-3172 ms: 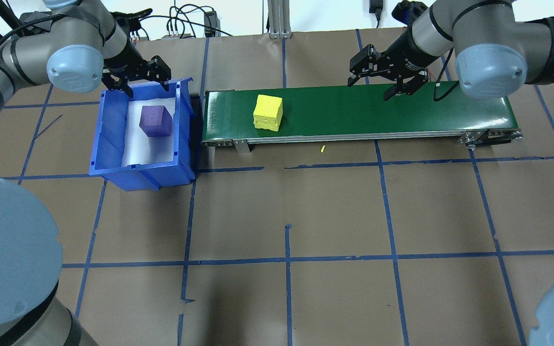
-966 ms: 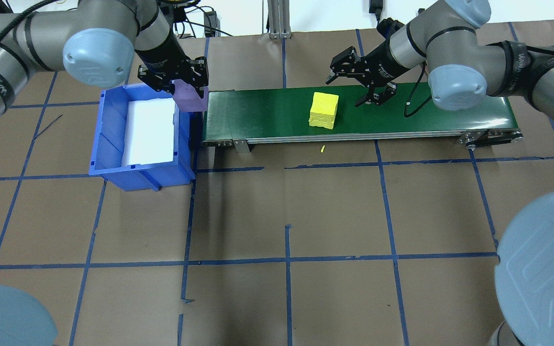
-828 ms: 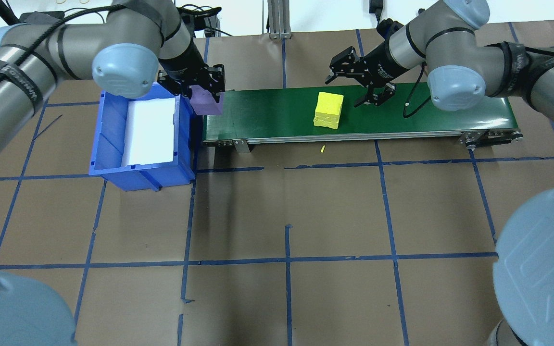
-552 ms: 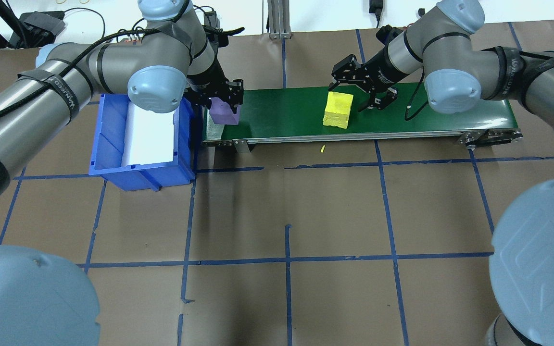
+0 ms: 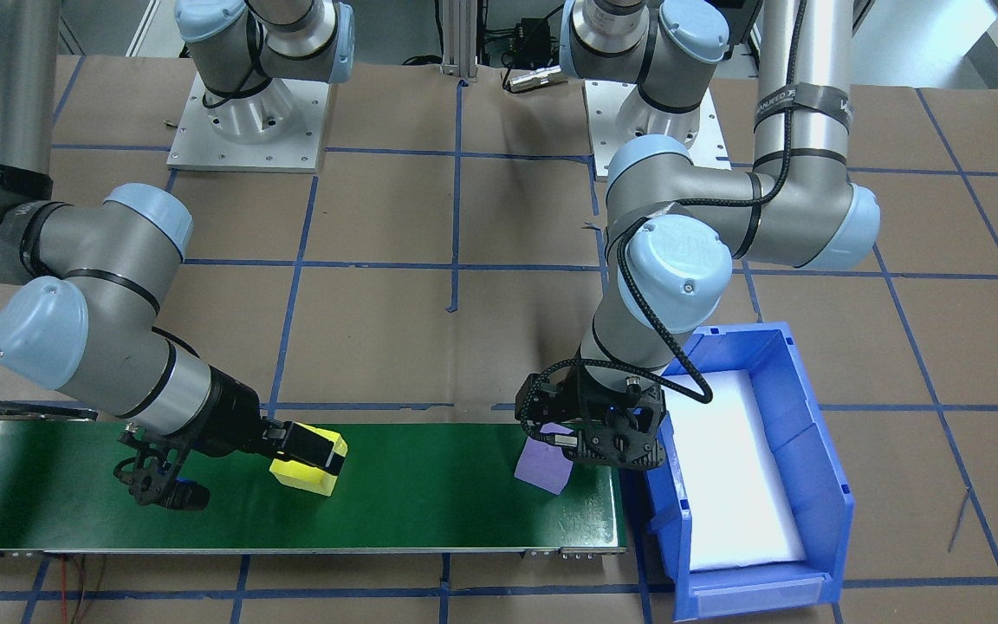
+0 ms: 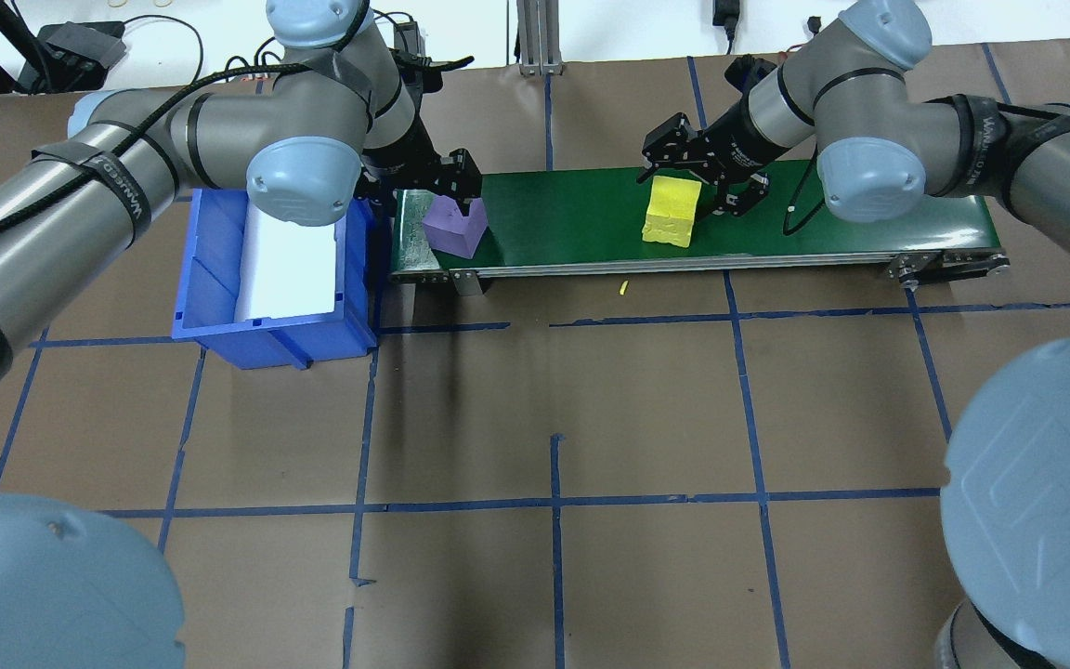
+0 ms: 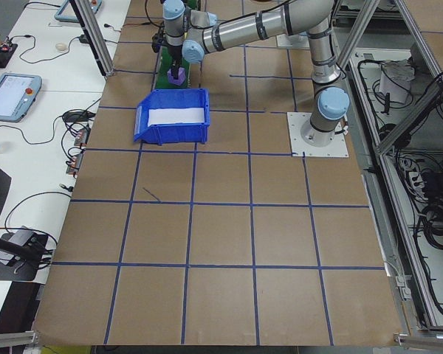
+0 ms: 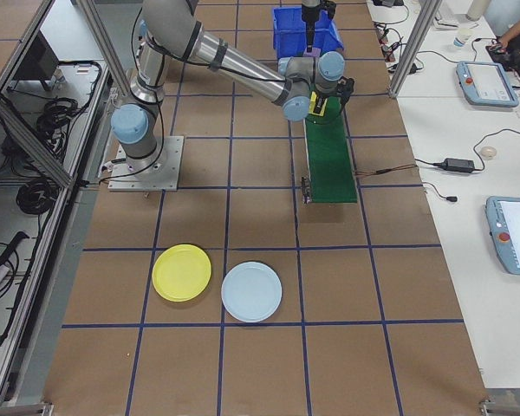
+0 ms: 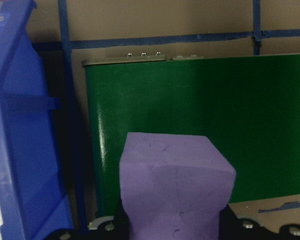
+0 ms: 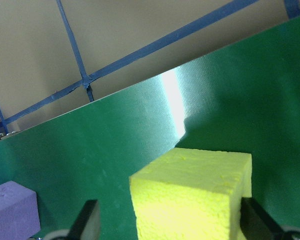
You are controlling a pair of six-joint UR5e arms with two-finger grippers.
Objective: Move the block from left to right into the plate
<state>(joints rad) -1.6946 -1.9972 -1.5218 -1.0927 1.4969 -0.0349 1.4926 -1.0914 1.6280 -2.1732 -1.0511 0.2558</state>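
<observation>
A purple block (image 6: 454,226) (image 5: 544,469) sits at the left end of the green conveyor belt (image 6: 572,209), and my left gripper (image 6: 447,192) (image 5: 590,438) is shut on it. The left wrist view shows this purple block (image 9: 175,190) close up between the fingers. Further along the belt is a yellow block (image 6: 672,211) (image 5: 308,465). My right gripper (image 6: 698,186) is open and straddles it. In the right wrist view one finger (image 10: 90,220) stands clear of the yellow block (image 10: 195,195). The yellow plate (image 8: 182,272) lies on the table far from the belt.
A blue bin (image 6: 219,321) (image 5: 815,451) with a white liner stands against the belt's left end. A light-blue plate (image 8: 251,292) lies beside the yellow one. The table is covered in brown paper with blue tape lines.
My left gripper lifted the purple block out of the bin and brought it to the belt's left end. The yellow block travelled right along the belt, and my right gripper moved over it.
</observation>
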